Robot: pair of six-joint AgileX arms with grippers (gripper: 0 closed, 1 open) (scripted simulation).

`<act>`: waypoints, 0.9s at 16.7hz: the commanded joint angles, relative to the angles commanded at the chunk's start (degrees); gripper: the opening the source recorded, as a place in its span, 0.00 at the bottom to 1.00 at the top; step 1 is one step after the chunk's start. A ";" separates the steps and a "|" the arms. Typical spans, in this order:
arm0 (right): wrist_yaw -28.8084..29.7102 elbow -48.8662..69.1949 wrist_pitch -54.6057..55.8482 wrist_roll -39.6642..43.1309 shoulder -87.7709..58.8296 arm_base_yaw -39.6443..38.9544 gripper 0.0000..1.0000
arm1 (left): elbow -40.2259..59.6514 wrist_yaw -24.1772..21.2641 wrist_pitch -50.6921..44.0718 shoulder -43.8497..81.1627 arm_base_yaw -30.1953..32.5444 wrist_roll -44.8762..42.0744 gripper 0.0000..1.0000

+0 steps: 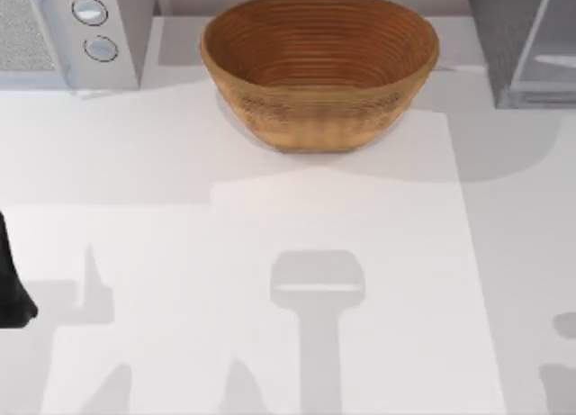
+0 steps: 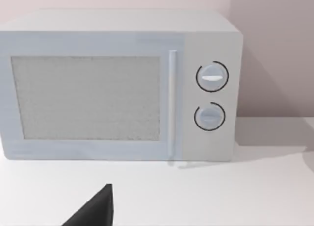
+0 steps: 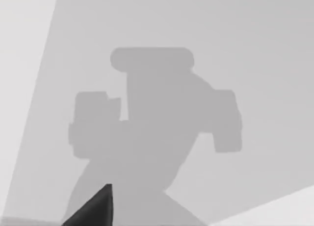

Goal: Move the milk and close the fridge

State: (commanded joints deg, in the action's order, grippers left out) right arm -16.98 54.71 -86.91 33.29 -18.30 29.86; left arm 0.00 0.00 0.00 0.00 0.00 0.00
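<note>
At the back right corner of the table (image 1: pixel 180 163), the fridge (image 1: pixel 526 37) is sitting with its speckled dark grey side next to its pale glassy door panel. The panel is running at a slant to that side; can't tell whether the door is fully shut.

A brown woven basket (image 1: pixel 319 68) is standing at back centre, well apart from the fridge. A white microwave (image 1: pixel 76 28) is sitting at the back left corner, its two round knobs (image 1: pixel 90 12) facing the front of the table.

The left arm (image 1: pixel 13 280) is poking in at the table's left edge, near the front, touching nothing. The left gripper (image 2: pixel 95 209) is showing as one dark wedge in the left wrist view, pointing at the microwave front, door closed, knobs stacked beside the handle. Open or closed: can't tell.

The right gripper (image 3: pixel 95 209) is showing as the same sort of dark wedge in the right wrist view, hanging over bare table with an arm-shaped shadow (image 3: pixel 152 128) lying on it. Open or closed: can't tell either. It is holding nothing that I can see.
</note>
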 joint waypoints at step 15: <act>-35.50 20.94 1.67 79.84 -81.74 70.32 1.00 | 0.00 0.00 0.00 0.00 0.00 0.00 1.00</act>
State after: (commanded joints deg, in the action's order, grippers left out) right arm -52.48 75.65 -85.24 113.13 -100.05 100.18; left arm 0.00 0.00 0.00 0.00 0.00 0.00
